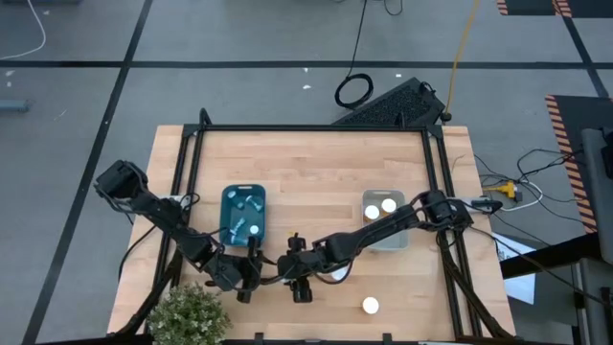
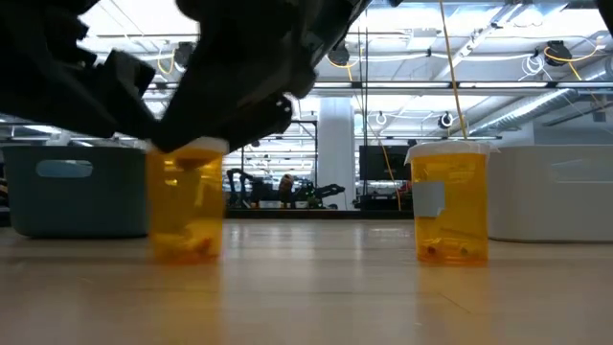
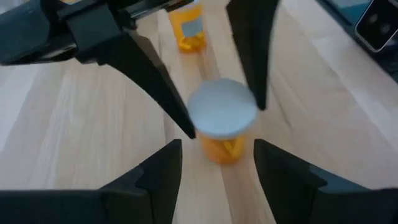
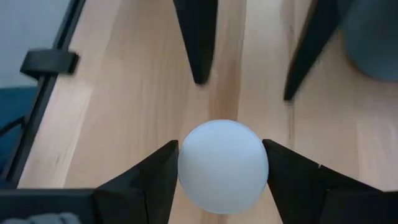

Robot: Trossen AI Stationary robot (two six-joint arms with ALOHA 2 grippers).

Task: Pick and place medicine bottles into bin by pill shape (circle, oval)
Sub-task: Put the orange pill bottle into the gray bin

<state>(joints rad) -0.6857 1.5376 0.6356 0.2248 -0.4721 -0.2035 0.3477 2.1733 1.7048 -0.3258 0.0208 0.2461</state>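
I had the wooden table (image 1: pixel 316 163) filling the middle of the high view. A blue bin (image 1: pixel 230 192) stood left of centre, and a pale bin (image 1: pixel 383 195) right of centre held two white-capped bottles (image 1: pixel 381 205). A potted plant (image 1: pixel 192 316) sat at the lower left edge.

Both arms reached in towards the bottom centre. The right gripper (image 1: pixel 302 286) was pinching the gripped bottle (image 2: pixel 187 216), one dark finger pressed against each side of its cap (image 4: pixel 222 165). The left gripper (image 1: pixel 247 281) sat just left of it in the high view, its fingers (image 3: pixel 158 177) spread with nothing between them and the gripped bottle just ahead of their tips.

The gripped bottle had a clear amber-yellow body under a round white cap. In the low view it stood upright on the table at the left of the frame, with the dark gripper covering its top. I could not make out the shape of the pills at its bottom.

A second bottle (image 2: pixel 450 203) of the same kind stood upright, well apart, to the right in the low view and partly under the right arm in the high view.
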